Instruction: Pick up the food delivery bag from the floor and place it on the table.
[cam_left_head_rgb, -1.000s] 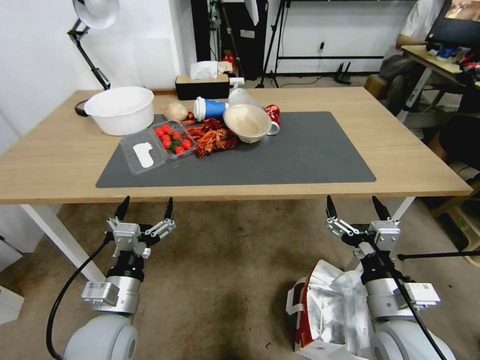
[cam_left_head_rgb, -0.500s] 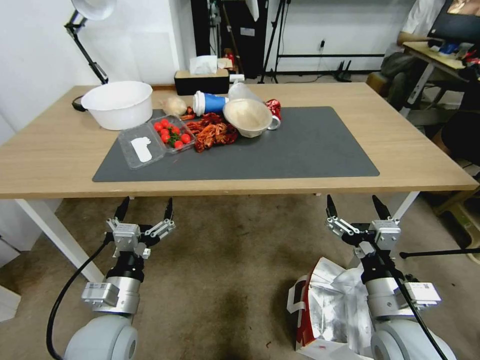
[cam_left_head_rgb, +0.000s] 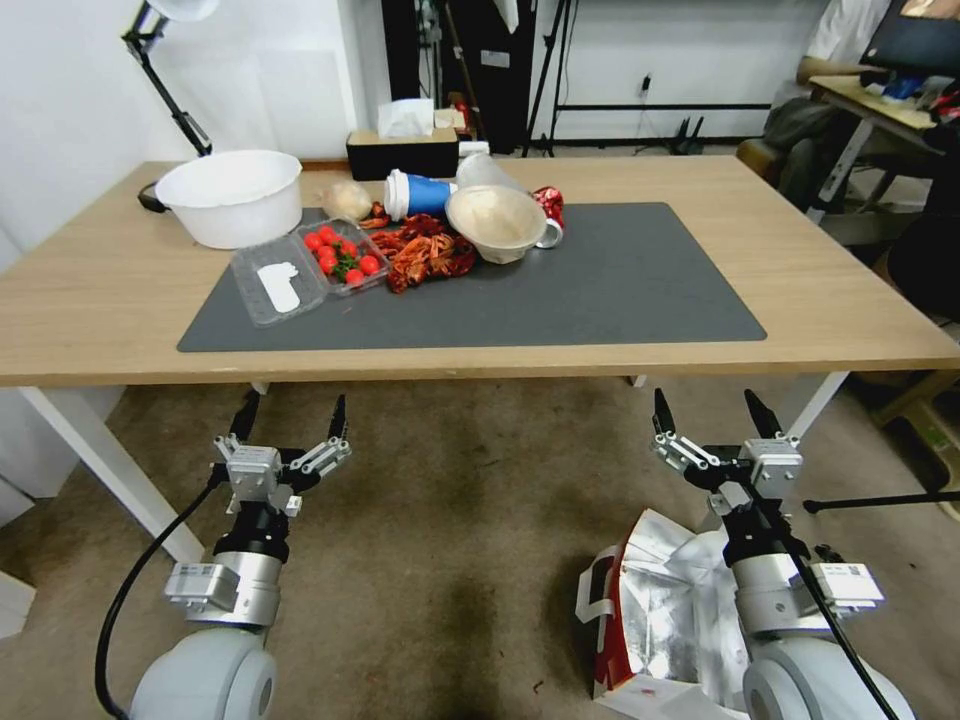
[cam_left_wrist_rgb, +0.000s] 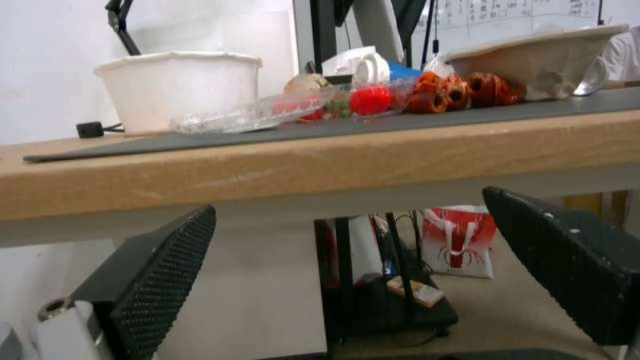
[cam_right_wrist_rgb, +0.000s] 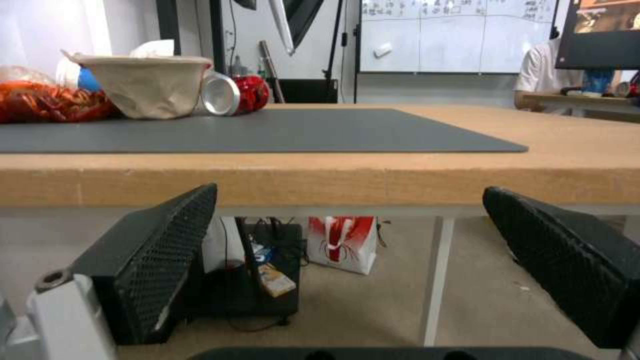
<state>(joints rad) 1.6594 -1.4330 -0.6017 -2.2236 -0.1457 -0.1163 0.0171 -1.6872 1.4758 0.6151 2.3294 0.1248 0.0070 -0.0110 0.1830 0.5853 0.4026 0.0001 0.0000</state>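
The robot is facing a light-wood surface (cam_left_head_rgb: 820, 300) with a dark grey mat (cam_left_head_rgb: 600, 290) on it. Both arms are reaching forward just below the near edge of the surface. The left pincer (cam_left_head_rgb: 290, 418) is hanging released, its two black fingers spread wide with nothing between them. The right pincer (cam_left_head_rgb: 712, 413) is hanging released in the same way, fingers apart and gripping nothing.

The food delivery bag (cam_left_head_rgb: 650, 620) is sitting on the floor (cam_left_head_rgb: 470, 520), below and behind the right pincer, close beside that arm's wrist, with its silver foil lining gaping open and a red side panel showing. Neither pincer is touching it.

Ahead of the left pincer, up on the surface, a white bowl (cam_left_head_rgb: 230, 195), a clear tray of cherry tomatoes (cam_left_head_rgb: 345, 265), a heap of red crayfish (cam_left_head_rgb: 425, 260), a blue cup (cam_left_head_rgb: 418, 192) and a beige bowl (cam_left_head_rgb: 497, 220) are crowding together. The stretch of mat ahead of the right pincer is lying bare.
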